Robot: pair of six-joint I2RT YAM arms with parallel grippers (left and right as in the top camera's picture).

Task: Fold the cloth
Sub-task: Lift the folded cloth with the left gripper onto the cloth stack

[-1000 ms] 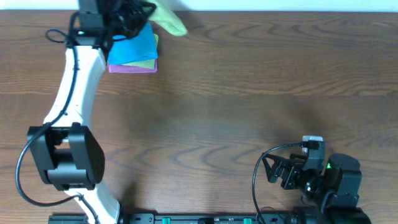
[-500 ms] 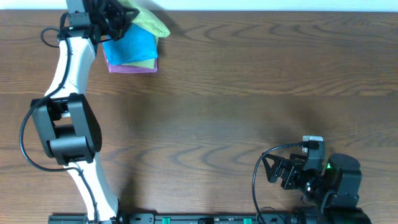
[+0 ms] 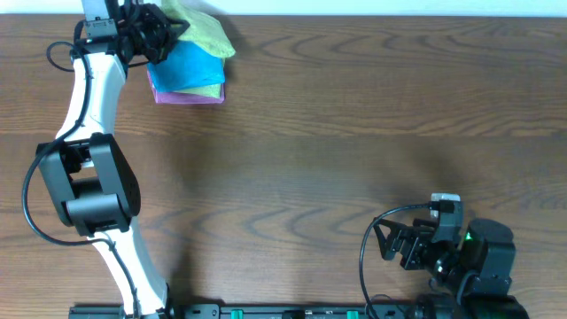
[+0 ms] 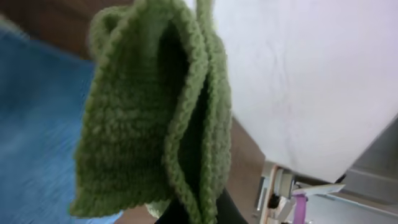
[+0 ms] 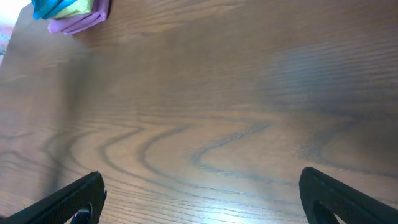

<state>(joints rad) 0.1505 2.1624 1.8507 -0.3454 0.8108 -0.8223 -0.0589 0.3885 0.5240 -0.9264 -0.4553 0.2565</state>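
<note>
At far left, cloth (image 3: 208,34) bunched, long axis pointing right from left gripper (image 3: 162,28) pinching it; right gripper (image 5: 208,196) wide

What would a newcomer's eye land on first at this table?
First, the lime-green cloth, bunched up and pinched in the left gripper at the table's far left corner. Right beside it sits a small stack topped by a blue cloth, with a pink-purple cloth at the bottom. The right gripper waits open at the near right, far from the cloths.
</note>
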